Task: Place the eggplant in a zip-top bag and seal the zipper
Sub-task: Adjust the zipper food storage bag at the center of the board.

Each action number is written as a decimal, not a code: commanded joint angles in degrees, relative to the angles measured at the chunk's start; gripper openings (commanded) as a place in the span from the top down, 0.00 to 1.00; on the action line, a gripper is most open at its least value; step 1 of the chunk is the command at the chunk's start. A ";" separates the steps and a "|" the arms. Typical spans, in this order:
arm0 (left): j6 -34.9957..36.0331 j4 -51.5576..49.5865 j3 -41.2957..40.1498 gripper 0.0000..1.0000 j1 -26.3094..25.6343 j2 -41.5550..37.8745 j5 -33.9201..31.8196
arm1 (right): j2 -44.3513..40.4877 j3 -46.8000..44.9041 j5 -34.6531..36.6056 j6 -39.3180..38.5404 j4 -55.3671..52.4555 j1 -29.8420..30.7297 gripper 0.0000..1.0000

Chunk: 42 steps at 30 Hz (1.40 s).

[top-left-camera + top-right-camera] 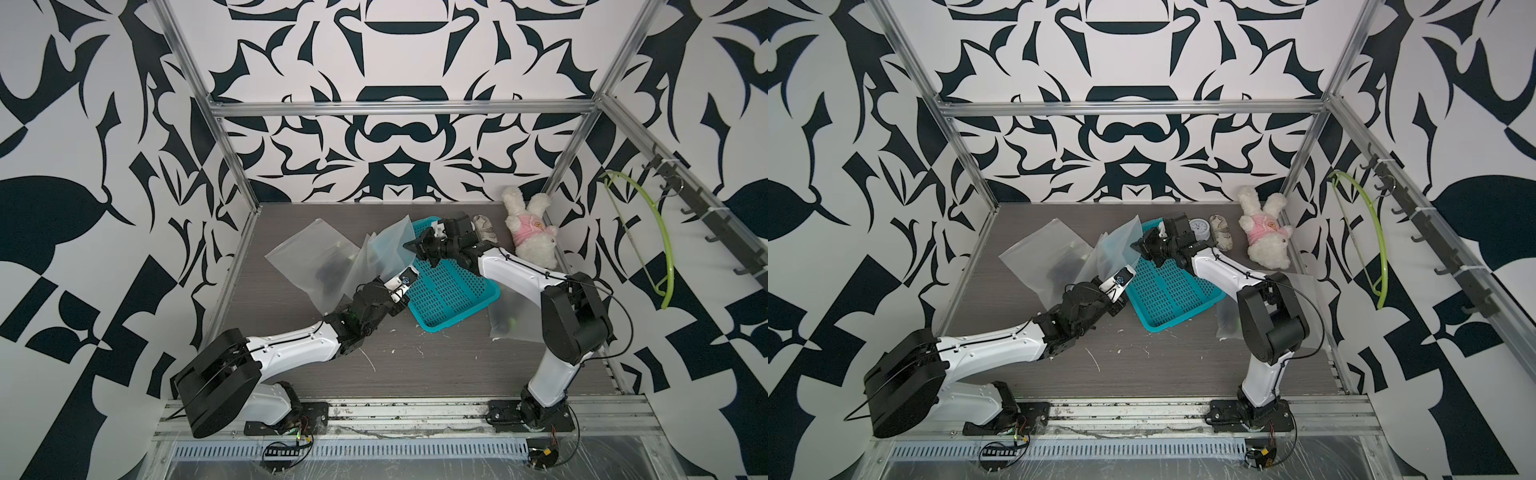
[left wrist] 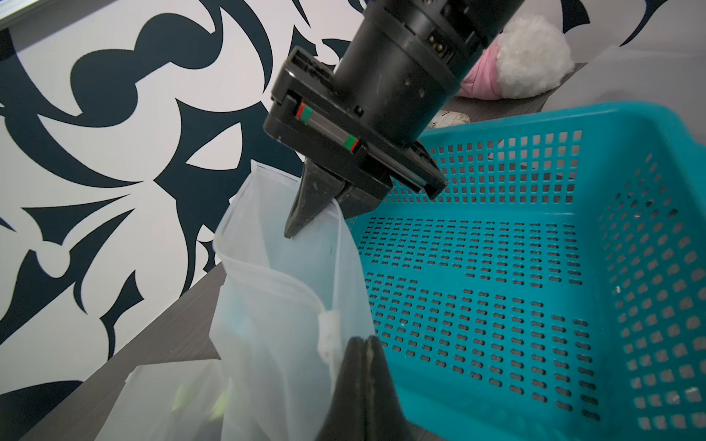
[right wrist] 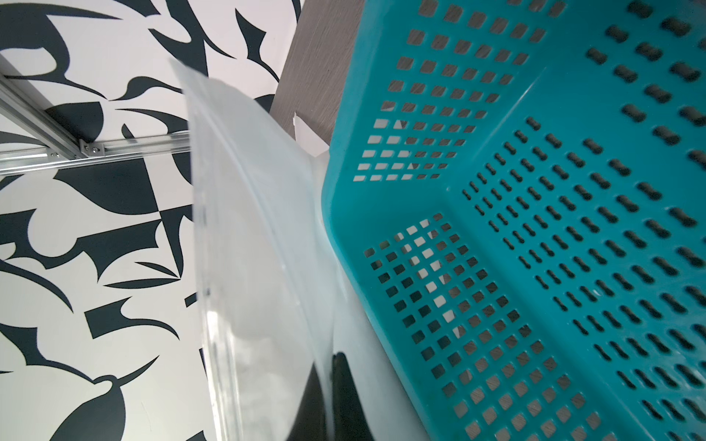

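We hold the bag (image 1: 390,249) up between both pincers, just beside the basket (image 1: 449,286).
From the left, both top views show a dark shape (image 1: 330,270), perhaps the eggplant, inside a flat bag (image 1: 299,249). Only the left wrist view shows our left pincer (image 2: 366,340) closed on the held bag's lower edge and our right pincer (image 2: 323,215) clamped on its top. Bare table (image 1: 436,365) lies before the basket.

Top views look down on the table (image 1: 436,365); both wrist views closely share the basket (image 2: 515,290).
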 commanded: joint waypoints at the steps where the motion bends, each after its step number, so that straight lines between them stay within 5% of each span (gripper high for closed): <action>1: 0.04 -0.28 1.76 0.94 0.60 -1.33 1.03 | -2.15 0.11 -0.04 -0.40 1.80 0.35 1.00; 11: 0.44 -3.63 2.77 1.00 1.60 -3.19 3.99 | -2.33 0.81 -0.85 -4.95 0.63 0.30 1.00; 16: -2.85 -9.76 3.21 1.00 5.95 -7.72 13.86 | -2.61 5.06 -1.78 -15.03 -7.09 0.35 1.00; 24: -2.44 -13.48 3.41 1.00 8.84 -9.62 22.79 | -3.71 3.51 -2.42 -14.07 -4.51 0.35 1.00; 34: -1.62 -14.07 2.04 1.00 8.86 -10.56 21.51 | -4.92 2.00 -2.58 -13.73 -3.19 0.34 1.00; 35: -1.92 -13.83 1.84 0.98 8.86 -10.82 21.02 | -4.92 1.89 -2.58 -13.62 -2.99 0.35 1.00; 37: -2.24 -13.30 1.17 0.71 8.86 -11.57 20.20 | -5.05 1.69 -2.58 -13.46 -2.79 0.29 1.00; 42: -2.16 -14.19 0.75 0.53 8.87 -11.87 20.28 | -4.71 1.70 -2.76 -12.79 -2.10 0.26 1.00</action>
